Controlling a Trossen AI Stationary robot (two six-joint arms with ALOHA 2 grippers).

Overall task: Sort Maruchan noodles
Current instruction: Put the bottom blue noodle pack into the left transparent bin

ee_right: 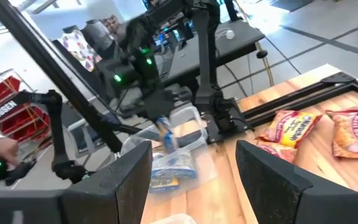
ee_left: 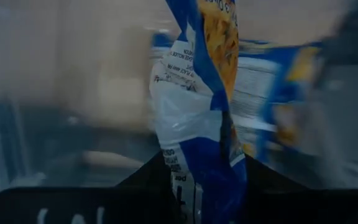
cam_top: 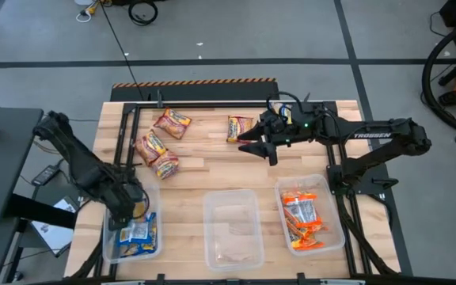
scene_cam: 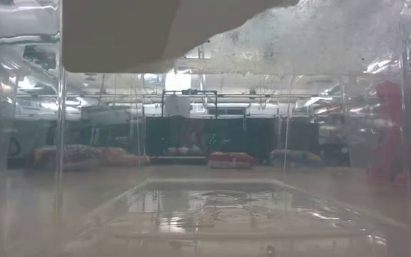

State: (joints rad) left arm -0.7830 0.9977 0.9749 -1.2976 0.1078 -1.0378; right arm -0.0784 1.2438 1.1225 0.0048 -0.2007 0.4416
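Observation:
My left gripper [cam_top: 125, 212] points steeply down over the clear left bin [cam_top: 108, 241] and is shut on a blue-and-white noodle packet [ee_left: 197, 118]. More blue-and-white packets [cam_top: 139, 233] lie in that bin. Orange packets [cam_top: 302, 218] fill the right bin [cam_top: 337, 212]. Three reddish-orange packets [cam_top: 161, 146] lie on the wooden table at far left, and one more [cam_top: 240, 128] lies near the far middle. My right gripper [cam_top: 249, 148] hovers open and nearly level beside that one, with nothing between its fingers [ee_right: 126, 180]. My left gripper pinches one end of the blue-and-white packet [ee_left: 194, 177] between its two fingers, coming from above and pointing down. The packet [ee_right: 165, 132] hangs crumpled below the fingers, over the packets in the left bin.
A clear middle bin [cam_top: 210, 229] stands between the other two at the table's near edge. A black frame [cam_top: 204, 103] runs along the far edge and down both sides. Bare wood shows between the bins and the loose packets.

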